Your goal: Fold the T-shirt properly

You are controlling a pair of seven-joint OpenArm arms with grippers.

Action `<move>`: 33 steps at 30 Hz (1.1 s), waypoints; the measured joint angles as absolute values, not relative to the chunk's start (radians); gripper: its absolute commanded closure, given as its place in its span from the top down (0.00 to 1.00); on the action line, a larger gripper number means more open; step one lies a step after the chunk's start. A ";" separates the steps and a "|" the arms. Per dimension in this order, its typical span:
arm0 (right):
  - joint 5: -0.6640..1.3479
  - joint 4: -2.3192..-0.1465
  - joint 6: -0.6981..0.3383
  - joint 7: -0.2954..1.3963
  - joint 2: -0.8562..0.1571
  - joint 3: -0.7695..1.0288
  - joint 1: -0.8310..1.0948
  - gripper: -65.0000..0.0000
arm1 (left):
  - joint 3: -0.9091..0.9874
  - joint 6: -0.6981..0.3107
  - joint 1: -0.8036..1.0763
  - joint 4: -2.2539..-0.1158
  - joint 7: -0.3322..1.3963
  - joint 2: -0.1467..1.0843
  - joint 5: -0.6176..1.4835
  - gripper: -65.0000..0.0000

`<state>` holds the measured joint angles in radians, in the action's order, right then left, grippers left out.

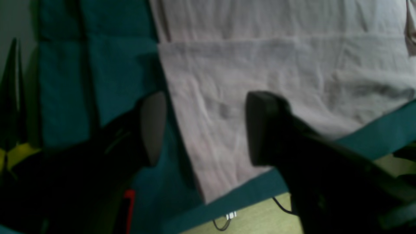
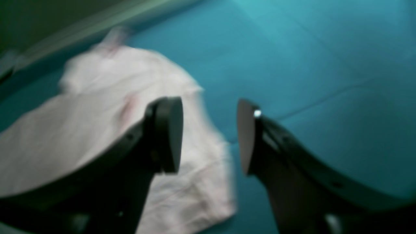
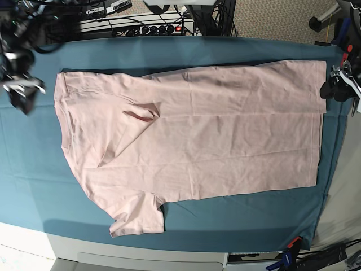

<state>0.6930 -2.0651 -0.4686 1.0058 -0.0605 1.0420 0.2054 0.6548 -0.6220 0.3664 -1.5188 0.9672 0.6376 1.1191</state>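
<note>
On the counter's near edge: a pale grey front lip [image 3: 141, 261] shows under the hanging hem of the teal tablecloth [image 3: 237, 217], with a small red-handled clamp [image 3: 292, 244] pinching the cloth at the near corner on the base view's right.
T-shirt: the large pale pink short-sleeved cotton tee [image 3: 208, 135] lies on the tablecloth with its far side folded over toward the near side, filling most of the middle of the counter, crumpled with light creases.
Near sleeve: one short sleeve [image 3: 138, 217] juts toward the near edge on the base view's left side and lies flat.
Neck end: the crew neck [image 3: 62, 118] points to the base view's left; a small fold of cloth [image 3: 141, 116] stands up beside it, showing a darker pink inside.
Hem end: the straight bottom hem [image 3: 321, 124] runs along the base view's right, close to the counter's end.
Left pincer: black pincer [image 1: 204, 130], fingers spread wide with nothing between them, hanging above the hem corner of the tee; in the base view it sits just beside the hem's far corner [image 3: 337, 84].
Right pincer: black pincer [image 2: 209, 136], fingers apart and empty, over bare tablecloth with the blurred far shoulder corner of the tee just beside it; in the base view it is off the neck end [image 3: 22, 90], clear of the cloth.
Far side: black cables and a power strip [image 3: 158, 27] lie behind the counter's far edge.
</note>
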 measured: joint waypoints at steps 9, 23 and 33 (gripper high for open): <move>0.841 -1.550 -0.474 1.100 -0.183 1.074 0.159 0.42 | 0.655 -0.648 0.368 -1.518 1.021 0.577 1.208 0.57; 1.080 -1.245 -0.555 1.175 -0.242 0.897 0.119 0.42 | 0.655 -0.690 0.366 -1.518 1.065 0.574 1.304 0.57; 1.088 -1.250 -0.574 1.253 -0.252 0.857 0.116 0.29 | 0.655 -0.688 0.366 -1.518 1.087 0.577 1.306 0.57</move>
<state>1.0878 -1.2495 -0.5739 1.2533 -0.2520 0.8574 0.1158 0.6548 -0.6884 0.3664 -1.5185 1.0870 0.5766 1.3064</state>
